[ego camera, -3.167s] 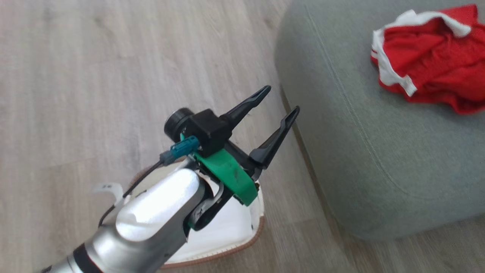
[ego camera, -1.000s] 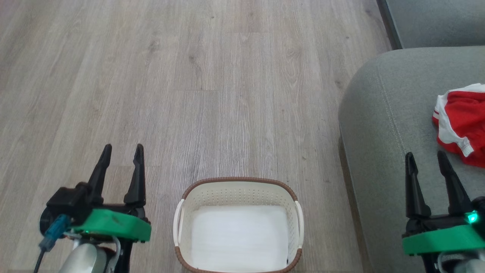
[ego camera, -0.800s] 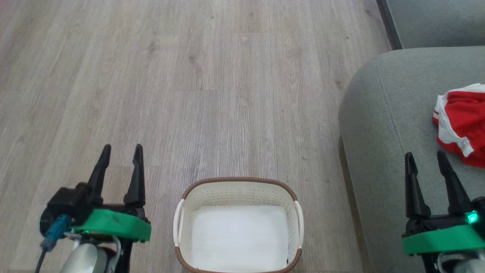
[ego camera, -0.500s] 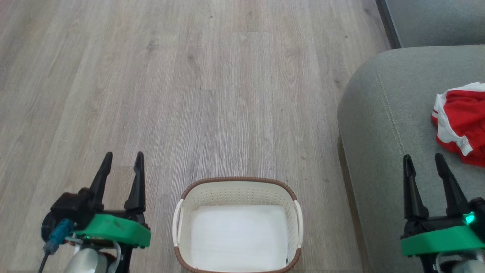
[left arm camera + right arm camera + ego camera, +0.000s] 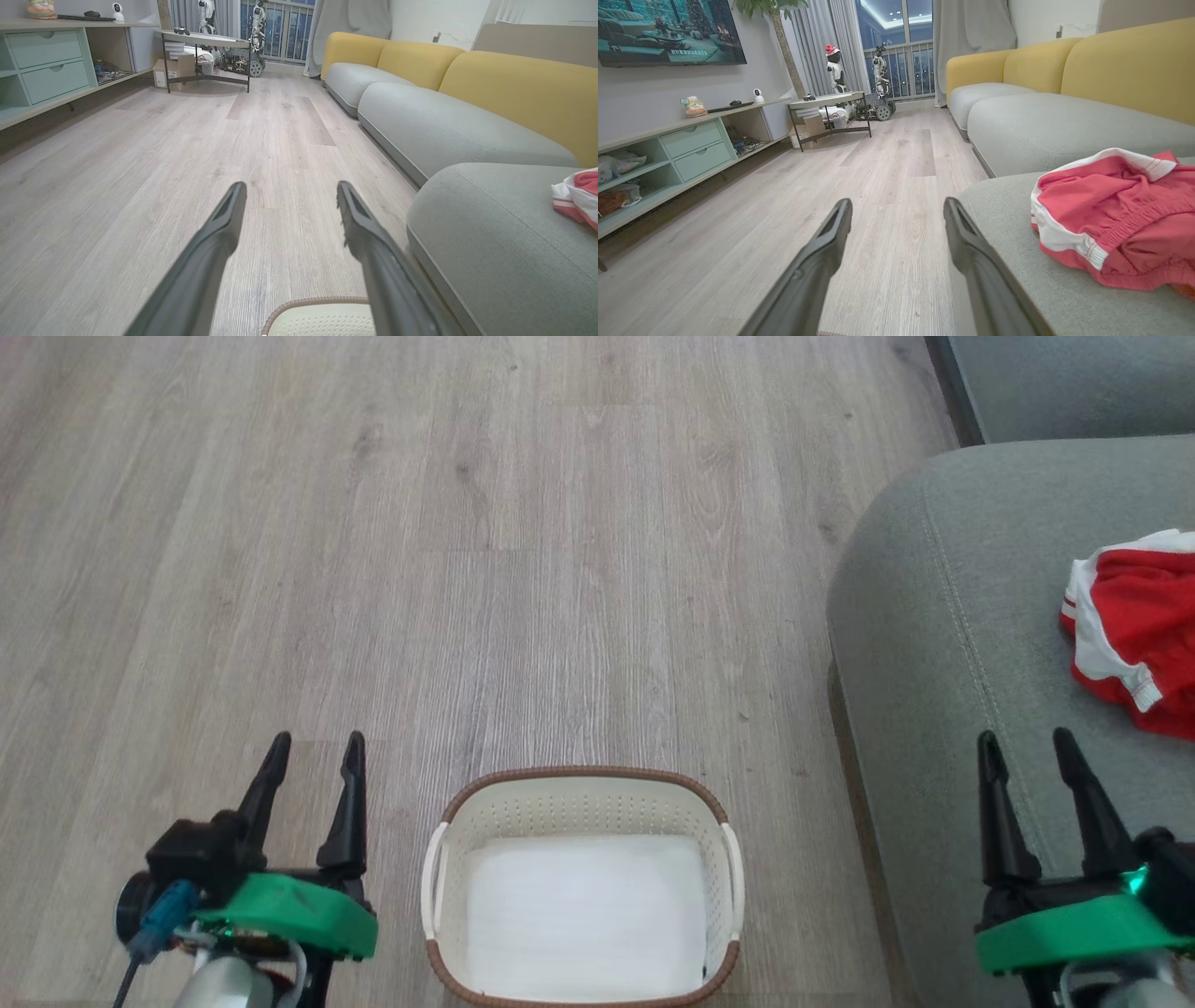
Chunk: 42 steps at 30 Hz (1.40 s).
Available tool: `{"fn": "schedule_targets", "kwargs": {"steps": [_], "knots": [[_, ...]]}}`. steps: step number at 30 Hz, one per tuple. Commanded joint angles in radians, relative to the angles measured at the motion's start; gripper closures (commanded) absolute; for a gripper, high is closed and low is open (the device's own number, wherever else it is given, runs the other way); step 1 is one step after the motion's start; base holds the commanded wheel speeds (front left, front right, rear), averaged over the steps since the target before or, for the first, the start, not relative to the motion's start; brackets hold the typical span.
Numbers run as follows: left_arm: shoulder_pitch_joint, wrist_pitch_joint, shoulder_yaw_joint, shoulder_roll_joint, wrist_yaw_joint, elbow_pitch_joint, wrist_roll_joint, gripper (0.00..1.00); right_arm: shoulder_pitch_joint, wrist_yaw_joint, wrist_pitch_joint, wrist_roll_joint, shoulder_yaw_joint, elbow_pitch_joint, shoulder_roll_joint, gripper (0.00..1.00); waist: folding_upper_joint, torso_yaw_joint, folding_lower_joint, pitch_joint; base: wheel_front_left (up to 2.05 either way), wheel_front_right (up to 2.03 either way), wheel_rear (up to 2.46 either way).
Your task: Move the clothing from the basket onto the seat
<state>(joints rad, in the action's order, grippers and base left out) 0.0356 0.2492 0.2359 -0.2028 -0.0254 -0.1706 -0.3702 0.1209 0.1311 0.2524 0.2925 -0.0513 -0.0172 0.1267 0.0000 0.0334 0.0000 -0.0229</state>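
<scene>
the clothing (image 5: 1134,635), a crumpled red bundle with white trim, lies on the seat (image 5: 943,644) ahead of the right gripper (image 5: 1022,737) and off to its right, near it but not touching. that gripper hangs over the near part of the grey-green cushion with its two dark fingers spread wide and nothing between them. the left gripper (image 5: 317,739) is well apart from the clothing, out over the floor (image 5: 523,541), its fingers just as wide and holding nothing. the basket (image 5: 583,773) stands on the floor between the two grippers, just right of the left one and slightly behind its fingertips, lined with a flat white sheet (image 5: 583,915). the seat's rounded corner and stitched seam sit to the right of the basket, close to it. the floor is pale grey wood-look planking running straight ahead of both grippers. in the right wrist view, further grey cushions with yellow backrests (image 5: 1125,60) line the right side beyond the seat, a low shelf unit with pale green drawers (image 5: 686,140) runs along the left under a wall screen (image 5: 668,28), and a small table (image 5: 826,100) stands far ahead by curtained windows.
</scene>
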Motion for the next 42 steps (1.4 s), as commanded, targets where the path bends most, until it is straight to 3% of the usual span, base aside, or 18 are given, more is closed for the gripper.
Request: {"fn": "schedule_targets", "kwargs": {"steps": [1,14,15,19,42], "knots": [[0.047,0.013,-0.051,-0.002,0.007,0.015,0.012,0.0,-0.042,0.0,0.009,0.01,0.03,-0.017,0.018,0.0,0.0,-0.001,0.0,-0.001,0.0,0.0,0.0],[0.046,0.013,-0.082,0.033,0.048,-0.035,0.038,0.0,-0.056,0.0,0.009,0.03,0.046,0.035,0.019,0.0,0.0,-0.002,0.0,-0.003,0.0,0.0,0.0],[0.0,0.0,-0.04,0.041,0.048,-0.064,0.032,1.0,-0.009,0.0,0.0,0.026,0.024,0.064,0.0,1.0,0.0,-0.002,0.0,-0.003,0.0,0.0,0.0],[-0.02,-0.004,-0.035,0.054,0.049,-0.116,0.029,1.0,0.002,0.0,-0.003,0.029,0.031,0.128,-0.003,1.0,0.0,-0.002,0.0,-0.003,0.0,0.0,0.0],[-0.002,-0.073,-0.096,0.073,0.069,-0.109,-0.215,1.0,-0.042,0.0,-0.063,0.287,0.025,0.153,-0.008,1.0,0.0,-0.008,0.0,0.001,0.0,0.0,0.0]]}}
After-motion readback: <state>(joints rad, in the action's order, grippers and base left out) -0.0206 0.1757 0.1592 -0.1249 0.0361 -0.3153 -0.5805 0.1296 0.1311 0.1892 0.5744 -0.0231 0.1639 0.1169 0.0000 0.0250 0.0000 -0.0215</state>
